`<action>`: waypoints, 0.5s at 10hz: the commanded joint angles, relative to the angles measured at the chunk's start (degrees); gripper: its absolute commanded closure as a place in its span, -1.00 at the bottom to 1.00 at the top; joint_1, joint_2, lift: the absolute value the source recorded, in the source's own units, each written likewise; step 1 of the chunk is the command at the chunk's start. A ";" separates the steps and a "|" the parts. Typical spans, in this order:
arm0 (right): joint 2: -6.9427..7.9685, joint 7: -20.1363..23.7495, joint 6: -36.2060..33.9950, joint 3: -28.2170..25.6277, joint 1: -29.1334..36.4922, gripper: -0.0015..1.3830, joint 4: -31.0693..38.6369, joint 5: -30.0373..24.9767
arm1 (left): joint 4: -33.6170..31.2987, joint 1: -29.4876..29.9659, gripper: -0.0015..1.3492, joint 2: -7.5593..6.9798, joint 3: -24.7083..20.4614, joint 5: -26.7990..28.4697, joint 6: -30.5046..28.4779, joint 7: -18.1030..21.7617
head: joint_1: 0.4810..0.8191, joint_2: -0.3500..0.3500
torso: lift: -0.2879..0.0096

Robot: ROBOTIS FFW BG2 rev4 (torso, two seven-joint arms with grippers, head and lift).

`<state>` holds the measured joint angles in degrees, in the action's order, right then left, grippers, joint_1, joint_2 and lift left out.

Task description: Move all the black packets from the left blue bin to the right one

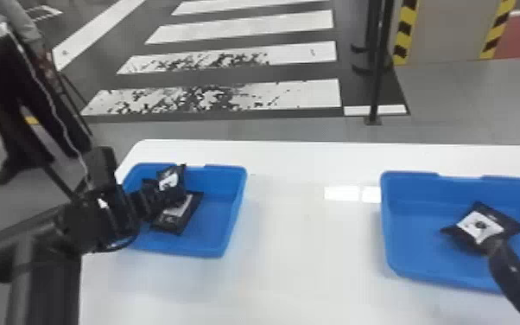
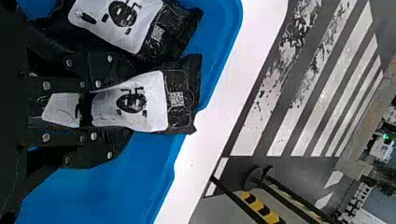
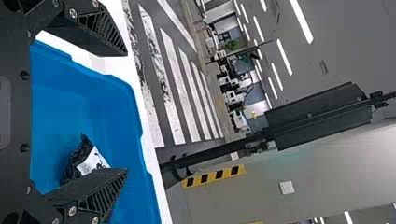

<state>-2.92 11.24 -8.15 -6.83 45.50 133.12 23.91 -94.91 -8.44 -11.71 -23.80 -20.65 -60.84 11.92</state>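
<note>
At the left blue bin (image 1: 226, 186), the left tool (image 1: 179, 195) gripped a black packet (image 2: 140, 102) beside a second packet (image 2: 116, 18). Broad desk (image 1: 306, 246) separated the bins' facing edges; the right tool (image 1: 494, 246), fingers apart, crossed the right blue bin's (image 1: 414, 190) near rim by a third packet (image 1: 481, 227).

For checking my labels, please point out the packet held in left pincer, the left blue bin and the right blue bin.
Held packet (image 2: 156, 100): left wrist view, on its white label.
Left blue bin (image 1: 211, 220): head view, bare floor.
Right blue bin (image 1: 423, 190): head view, far wall.
</note>
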 commanded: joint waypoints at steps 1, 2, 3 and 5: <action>-0.07 0.01 0.00 -0.03 0.06 -0.78 -0.02 0.20 | -4.86 2.53 0.78 0.28 1.07 -0.84 0.37 0.12 | 0.27 0.60 | -0.07; -0.07 0.01 -0.14 -0.03 0.06 -0.78 -0.02 0.20 | -9.92 5.06 0.78 0.63 1.07 -1.29 -1.17 0.21 | 0.27 0.57 | -0.07; -0.07 0.10 -0.14 0.09 0.06 -0.78 0.12 0.31 | -16.11 8.58 0.78 1.25 1.30 -2.66 -1.60 0.64 | 0.27 0.54 | -0.07; -0.07 1.33 -0.84 0.31 -0.50 -0.78 0.68 0.88 | -27.22 14.62 0.78 1.77 3.70 -5.18 -2.02 2.31 | 0.27 0.47 | -0.07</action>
<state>-2.99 12.48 -8.64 -6.70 45.27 133.68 24.52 -118.67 4.15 -10.04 -20.96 -24.74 -62.79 14.10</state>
